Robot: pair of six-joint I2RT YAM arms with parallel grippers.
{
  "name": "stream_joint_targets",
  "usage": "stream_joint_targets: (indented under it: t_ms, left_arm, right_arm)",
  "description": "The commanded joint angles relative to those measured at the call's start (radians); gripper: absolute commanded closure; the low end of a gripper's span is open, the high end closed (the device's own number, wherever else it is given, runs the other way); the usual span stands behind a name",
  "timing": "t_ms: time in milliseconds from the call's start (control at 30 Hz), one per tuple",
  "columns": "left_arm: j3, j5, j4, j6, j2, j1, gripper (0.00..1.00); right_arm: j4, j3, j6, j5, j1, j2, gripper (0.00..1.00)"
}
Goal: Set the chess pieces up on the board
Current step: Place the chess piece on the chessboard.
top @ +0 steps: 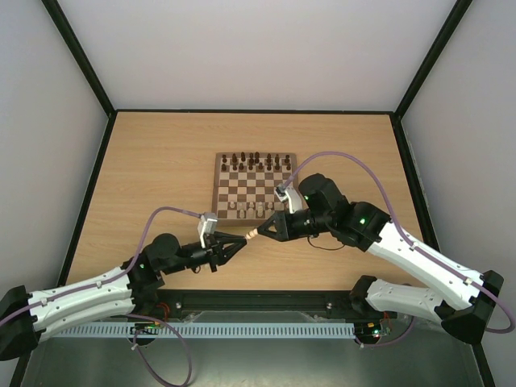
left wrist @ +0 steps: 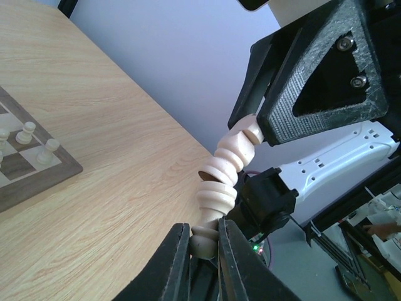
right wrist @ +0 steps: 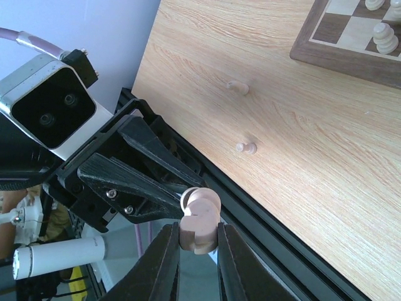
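One pale beige chess piece (top: 252,234) hangs in the air off the middle of the board's near edge, held at both ends. My left gripper (left wrist: 203,237) is shut on its narrow knobbed end (left wrist: 207,243). My right gripper (right wrist: 198,233) is shut on its notched end (right wrist: 199,224). The ribbed body of the piece (left wrist: 224,172) spans the gap between the two. The board (top: 219,196) lies mid-table, with pale pieces (top: 249,208) on its near rows. Two more pale pieces (right wrist: 245,148) lie loose on the table near the front edge.
Dark brown pieces (top: 256,160) fill the board's far rows. The left wrist view catches the board's corner (left wrist: 44,177) with two pale pawns (left wrist: 25,133). A black rail (right wrist: 269,207) runs along the table's front edge. White walls enclose the table.
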Motion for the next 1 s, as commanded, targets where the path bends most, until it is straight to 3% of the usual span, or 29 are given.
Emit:
stream_joint_targets:
  t_ms: [0, 200, 367, 600, 967]
  left_arm:
    - [0.014, -0.023, 0.01, 0.007, -0.036, -0.007, 0.92]
    - [0.047, -0.095, -0.121, -0.006, -0.063, -0.007, 0.91]
    - [0.135, -0.199, -0.36, -0.035, -0.053, -0.005, 0.91]
    - [0.269, -0.324, -0.659, -0.078, 0.014, -0.005, 0.89]
    - [0.441, -0.379, -0.914, -0.08, 0.104, -0.005, 0.88]
  right_arm:
    - [-0.02, -0.017, -0.016, -0.008, -0.006, 0.004, 0.84]
    - [-0.055, -0.011, -0.027, 0.042, -0.009, 0.012, 0.84]
    - [-0.175, 0.039, -0.064, 0.212, -0.01, 0.053, 0.84]
    - [-0.326, 0.134, -0.131, 0.432, -0.01, 0.187, 0.84]
    - [-0.416, 0.236, -0.212, 0.639, -0.02, 0.405, 0.84]
